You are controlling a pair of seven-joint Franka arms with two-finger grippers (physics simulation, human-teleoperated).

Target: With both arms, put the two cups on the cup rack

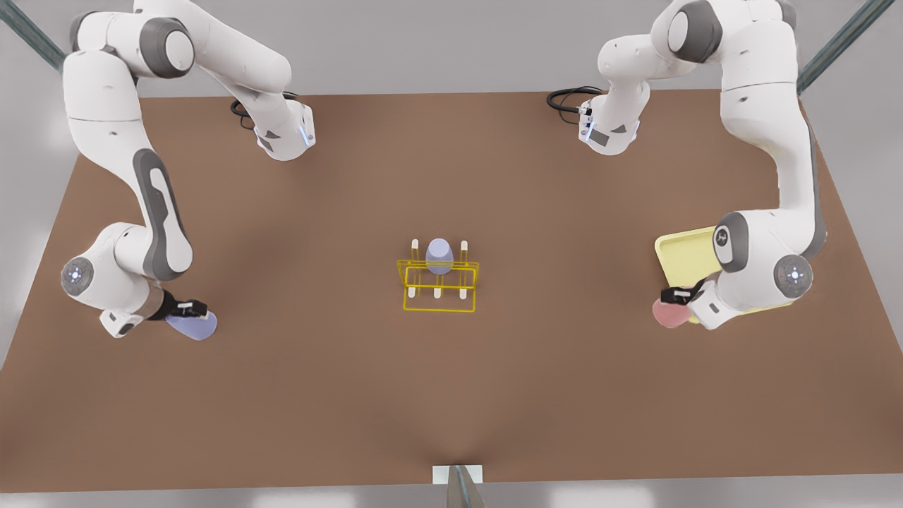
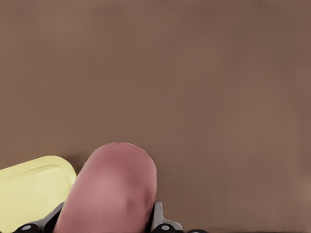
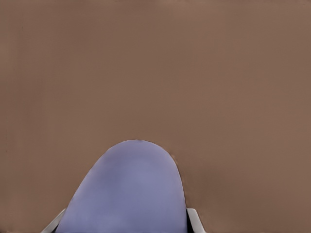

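The pink cup (image 1: 670, 314) is held at the front view's right, beside the tray, with my left gripper (image 1: 677, 295) shut on it. In the left wrist view the pink cup (image 2: 114, 189) sits between the fingers (image 2: 160, 221). At the front view's left, my right gripper (image 1: 187, 309) is shut on a lavender cup (image 1: 194, 326), which lies tilted just over the table. The right wrist view shows that lavender cup (image 3: 129, 191) between the pads (image 3: 194, 221). The yellow cup rack (image 1: 437, 286) stands mid-table, and another lavender cup (image 1: 439, 255) sits on its back row of pegs.
A flat pale-yellow tray (image 1: 688, 254) lies under the arm at the front view's right, and the tray (image 2: 29, 191) is also beside the pink cup in the left wrist view. Brown table (image 1: 451, 395) stretches between both grippers and the rack.
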